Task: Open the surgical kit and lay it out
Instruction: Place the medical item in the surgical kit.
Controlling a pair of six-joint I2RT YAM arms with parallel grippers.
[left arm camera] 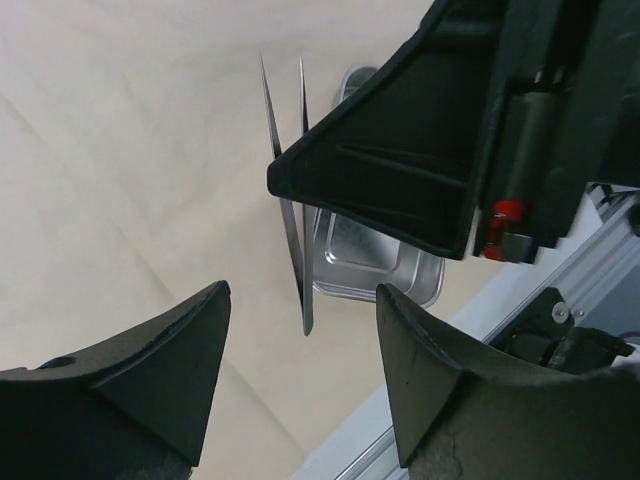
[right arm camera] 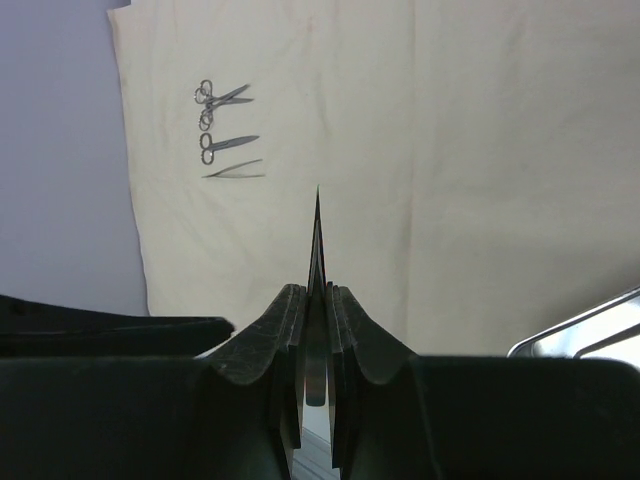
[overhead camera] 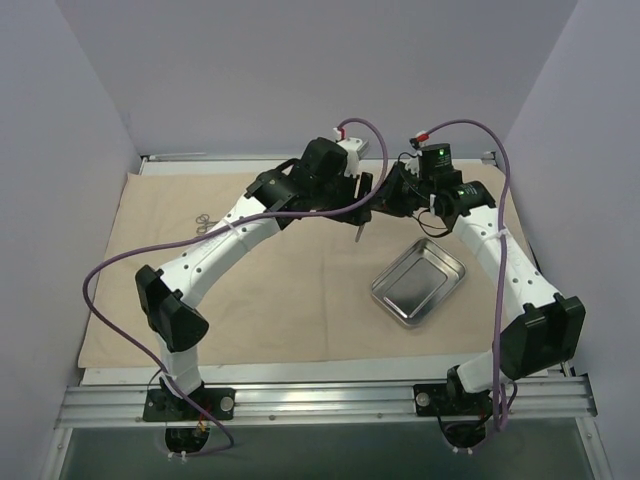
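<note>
Beige cloth wrap [overhead camera: 280,290] lies spread flat over the tabletop. The empty steel tray [overhead camera: 420,283] sits on its right part, and scissors [right arm camera: 222,97] lie in a row near its far left edge. The right gripper [right arm camera: 317,295] is clamped on tweezers [right arm camera: 317,240], raised above the cloth left of the tray. The left gripper [left arm camera: 302,290] stands wide, its fingers either side of the tweezers' closed end without touching it.

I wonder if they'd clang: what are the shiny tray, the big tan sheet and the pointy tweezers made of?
The shiny rectangular tray looks like polished steel: it mirrors light. The large tan sheet seems cloth: matte, softly creased. The thin pointed tweezers look metal too, grey with a sheen; which metal is unclear.
</note>
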